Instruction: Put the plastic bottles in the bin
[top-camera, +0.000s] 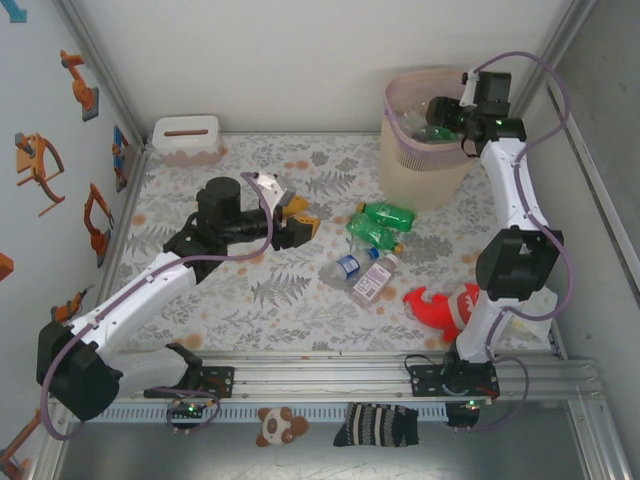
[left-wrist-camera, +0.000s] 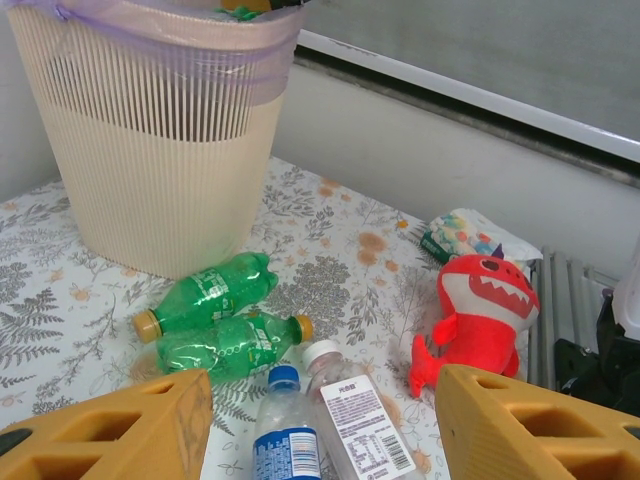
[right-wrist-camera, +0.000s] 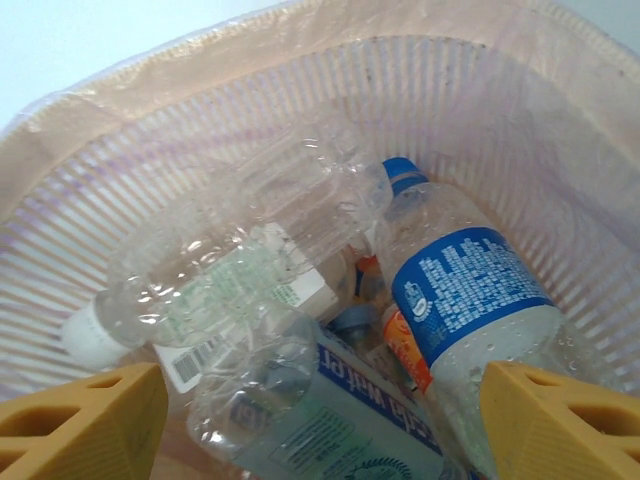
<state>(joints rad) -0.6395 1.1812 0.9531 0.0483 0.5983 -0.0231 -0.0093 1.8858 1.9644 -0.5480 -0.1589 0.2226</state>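
I have my left gripper (top-camera: 300, 222) hanging over a table cloth (top-camera: 250, 300) printed with grey ferns and orange blossoms. Pale panel walls close the table in. The wall on that gripper's outer side carries orange cut-out figures (top-camera: 40, 165). A low white box (top-camera: 186, 138) sits against the far wall, on the side of this gripper away from the bin (top-camera: 420, 165). Behind both arms runs a metal rail (top-camera: 330, 365), with a striped sock (top-camera: 375, 425) and a small brown plush (top-camera: 280, 425) beyond it.

The left gripper's yellow fingers (left-wrist-camera: 130, 430) stand partly open with nothing between them. Just ahead of them lie a blue-capped bottle (left-wrist-camera: 285, 440) and a white-capped bottle (left-wrist-camera: 355, 420), both clear, side by side. A little further ahead are two green bottles (left-wrist-camera: 205, 295) with yellow caps, touching along their length. The beige ribbed bin, with its pale pink liner folded over the rim, stands beyond them. A red shark toy (left-wrist-camera: 480, 310) sits ahead and to the right in this wrist view.

My right gripper (right-wrist-camera: 320, 400) is held over the bin's mouth, fingers spread wide and gripping nothing. Directly below it bottles are piled. One is a clear crumpled bottle (right-wrist-camera: 240, 250) with a white cap, lying crosswise. Another is a blue-labelled bottle (right-wrist-camera: 465, 300) with a blue cap.
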